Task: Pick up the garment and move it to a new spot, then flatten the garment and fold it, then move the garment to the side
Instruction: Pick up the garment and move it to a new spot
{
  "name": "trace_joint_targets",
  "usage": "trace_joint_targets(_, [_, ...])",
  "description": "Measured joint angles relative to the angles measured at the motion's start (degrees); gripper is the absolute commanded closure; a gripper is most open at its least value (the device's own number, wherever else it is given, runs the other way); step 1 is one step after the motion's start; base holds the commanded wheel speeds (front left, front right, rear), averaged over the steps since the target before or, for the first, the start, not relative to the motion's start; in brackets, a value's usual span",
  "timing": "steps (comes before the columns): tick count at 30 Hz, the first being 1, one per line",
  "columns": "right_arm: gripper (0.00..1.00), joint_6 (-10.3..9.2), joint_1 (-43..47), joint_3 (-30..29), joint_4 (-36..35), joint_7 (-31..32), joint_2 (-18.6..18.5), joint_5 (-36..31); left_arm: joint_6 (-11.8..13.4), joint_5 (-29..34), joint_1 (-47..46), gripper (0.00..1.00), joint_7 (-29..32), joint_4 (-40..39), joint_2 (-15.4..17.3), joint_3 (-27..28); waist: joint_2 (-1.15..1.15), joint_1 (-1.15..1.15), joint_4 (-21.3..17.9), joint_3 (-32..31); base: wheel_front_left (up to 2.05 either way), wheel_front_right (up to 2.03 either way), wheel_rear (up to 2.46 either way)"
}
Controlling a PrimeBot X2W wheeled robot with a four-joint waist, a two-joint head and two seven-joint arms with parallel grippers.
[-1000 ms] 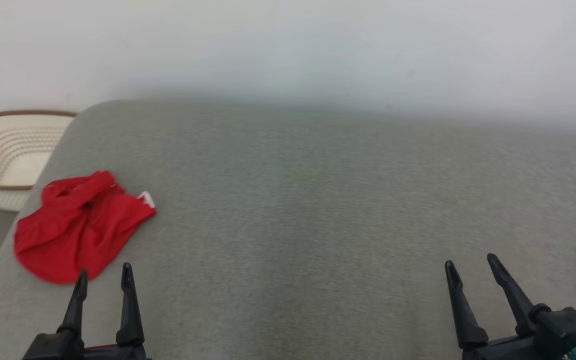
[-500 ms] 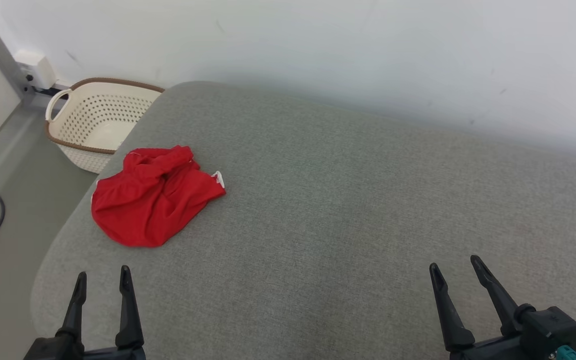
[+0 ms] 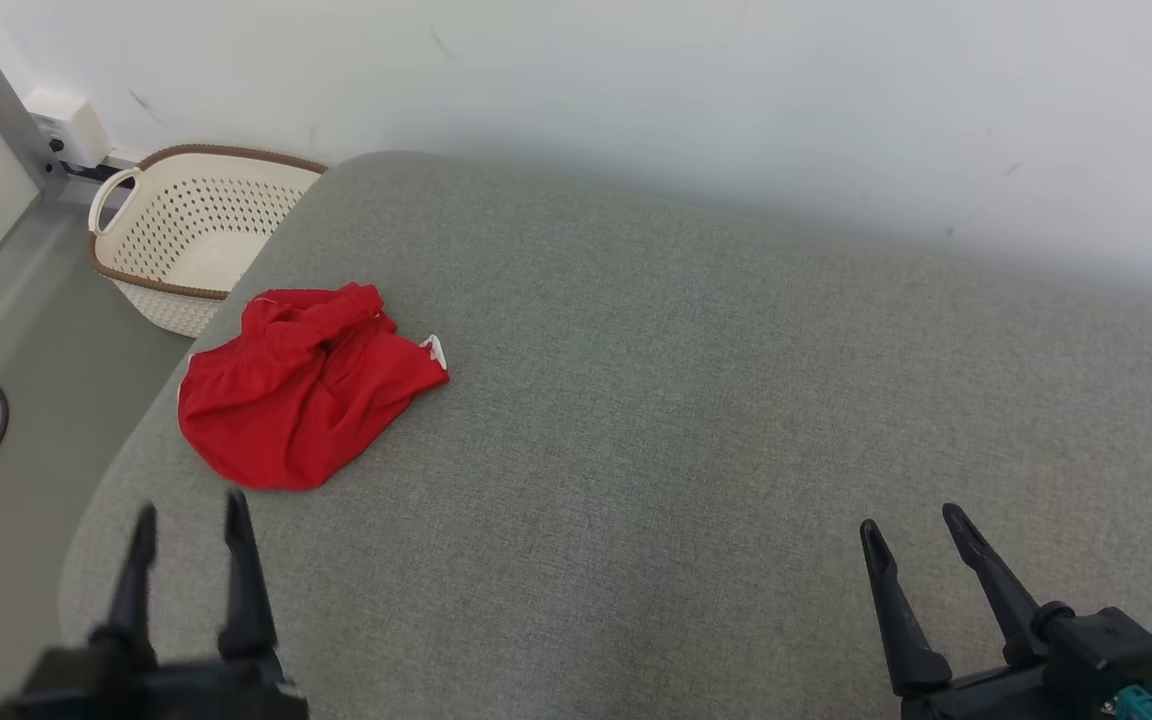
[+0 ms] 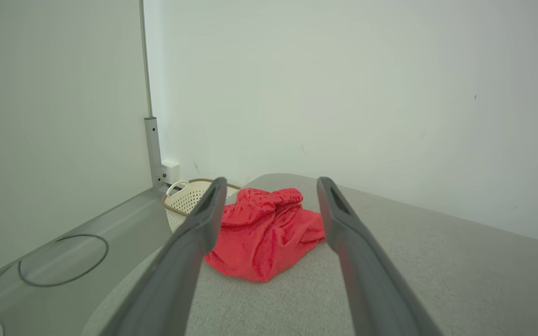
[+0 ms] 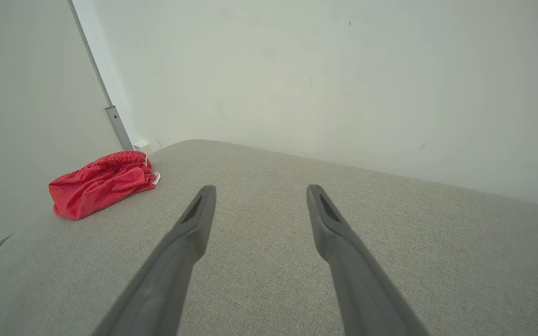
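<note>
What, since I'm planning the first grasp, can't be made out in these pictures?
Crumpled red fabric garment: its type and underside, hidden by its own folds, every view.
Left gripper: blurred, head view.
Cream perforated plastic basket: one corner hidden behind the grey upholstered surface, head view.
Black floor cable: cut off by the head view's left edge.

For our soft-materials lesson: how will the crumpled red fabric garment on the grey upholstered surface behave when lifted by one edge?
Probably floppy: the crumpled red fabric garment lies in soft folds, so it should drape. Likely light, as the cloth looks thin. Pushed, it may bunch on the grey upholstered surface.
</note>
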Motion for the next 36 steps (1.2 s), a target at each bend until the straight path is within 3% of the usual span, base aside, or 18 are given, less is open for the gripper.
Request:
trace_joint_targets(6, [0.0, 0.0, -1.14, 0.43, -0.73, 0.35, -0.56, 0.29, 0.21, 0.7, -10.2, 0.0, 3.31, -4.76, 4.09, 3.25, 0.0, 0.0, -0.5, 1.32, 0.0, 0.0, 0.0])
trace_joint_targets(10, [0.0, 0.0, -2.7, 1.03, -1.14, 0.49, -1.51, 0.53, -1.36, -0.35, -19.83, 0.0, 8.8, -2.7, 7.99, 5.42, 0.0, 0.0, -1.74, 2.56, 0.0, 0.0, 0.0])
trace_joint_targets(16, [0.0, 0.0, -4.74, 1.47, -1.34, 0.42, -2.89, 0.94, -5.95, -4.83, -32.92, 0.0, 17.0, 11.0, 11.89, 6.43, 0.0, 0.01, -4.52, 5.08, 0.0, 0.0, 0.0])
trace_joint_targets(23, [0.0, 0.0, -7.45, 2.36, -1.46, 0.08, -4.09, 1.46, -10.49, -8.25, -41.49, 0.0, 24.96, 30.81, 12.76, 4.45, 0.0, 0.01, -7.98, 9.39, 0.0, 0.0, 0.0])
trace_joint_targets(30, [0.0, 0.0, -9.4, 2.79, -1.66, -0.13, -5.25, 1.71, -12.46, -11.04, -45.67, 0.0, 31.3, 44.47, 12.51, 3.85, 0.01, 0.01, -11.23, 14.65, 0.0, 0.0, 0.0])
trace_joint_targets(36, [0.0, 0.0, -10.88, 2.81, -1.51, -0.81, -5.84, 1.98, -12.87, -13.16, -46.94, 0.0, 33.07, 51.97, 12.81, 4.85, 0.01, 0.02, -13.89, 18.81, 0.0, 0.0, 0.0])
